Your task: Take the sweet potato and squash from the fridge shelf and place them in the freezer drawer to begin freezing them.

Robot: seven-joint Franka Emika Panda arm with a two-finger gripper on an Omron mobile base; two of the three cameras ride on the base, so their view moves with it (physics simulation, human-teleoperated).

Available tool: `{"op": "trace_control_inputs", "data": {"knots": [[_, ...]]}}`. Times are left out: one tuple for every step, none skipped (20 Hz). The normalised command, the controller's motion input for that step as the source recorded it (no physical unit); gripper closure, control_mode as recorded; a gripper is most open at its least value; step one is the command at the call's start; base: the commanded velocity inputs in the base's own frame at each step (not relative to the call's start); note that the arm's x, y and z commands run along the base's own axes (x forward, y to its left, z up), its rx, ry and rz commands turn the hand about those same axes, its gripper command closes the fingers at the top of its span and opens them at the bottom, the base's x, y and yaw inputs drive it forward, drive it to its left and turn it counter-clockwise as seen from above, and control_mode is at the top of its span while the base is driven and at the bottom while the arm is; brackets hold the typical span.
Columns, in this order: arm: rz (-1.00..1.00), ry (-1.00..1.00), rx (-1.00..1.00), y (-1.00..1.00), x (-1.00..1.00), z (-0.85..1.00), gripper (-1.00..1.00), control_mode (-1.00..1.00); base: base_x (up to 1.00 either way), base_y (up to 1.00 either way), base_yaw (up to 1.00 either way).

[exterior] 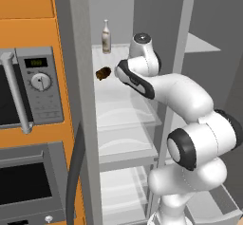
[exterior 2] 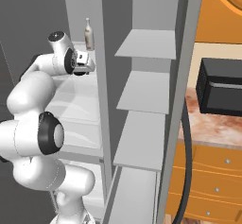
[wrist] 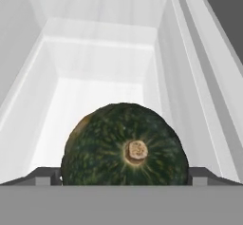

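Observation:
The squash (wrist: pixel 124 145), a dark green ball with a tan stem scar, sits on the frosted fridge shelf (wrist: pixel 95 91) and spans nearly the whole gap between my fingertips. My gripper (wrist: pixel 122 177) is open around it, one tip on each side. The base views show my hand (exterior: pixel 135 74) reaching into the fridge at the level of that shelf (exterior: pixel 114 96). The reddish-brown sweet potato (exterior: pixel 103 73) lies on the shelf just left of my hand. A light grey low-walled tray (exterior: pixel 216 204) at the lower right, partly behind my arm, may be the freezer drawer.
A pale bottle (exterior: pixel 106 37) stands upright at the back of the shelf, past the sweet potato. Clear bins (exterior: pixel 126 117) sit below the shelf. Shelves line the fridge's right-hand compartment. An orange cabinet with a microwave (exterior: pixel 33 86) flanks the fridge's left side.

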Motion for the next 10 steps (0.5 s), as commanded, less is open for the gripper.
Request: {"op": "trace_control_inputs", "data": {"knots": [[0.0, 0.0, 0.0, 0.0, 0.05, -0.21, -1.0, -1.0, 0.0, 0.0, 0.0], [0.0, 0.0, 0.0, 0.0, 0.09, -0.26, -1.0, -1.0, 0.0, 0.0, 0.0], [0.0, 0.0, 0.0, 0.06, 0.17, -0.32, 1.0, -1.0, 0.0, 0.0, 0.0], [0.0, -0.05, 0.0, 0.23, 0.14, -0.25, 1.0, -1.0, 0.0, 0.0, 0.0], [0.0, -0.15, 0.0, 0.09, 0.09, -0.26, 1.0, -1.0, 0.0, 0.0, 0.0], [0.0, -0.14, 0.0, 0.01, 0.2, -0.21, 1.0, -1.0, 0.0, 0.0, 0.0], [0.02, -0.21, 0.0, 0.0, 0.0, -0.19, 1.0, -1.0, 0.0, 0.0, 0.0], [0.03, -0.2, 0.0, 0.0, 0.0, -0.07, 1.0, -1.0, 0.0, 0.0, 0.0], [0.04, -0.17, 0.01, 0.0, -0.15, 0.0, 1.0, -1.0, 0.0, 0.0, 0.0], [0.03, -0.11, 0.03, 0.0, -0.6, 0.0, 1.0, -1.0, 0.0, 0.0, 0.0]]}}
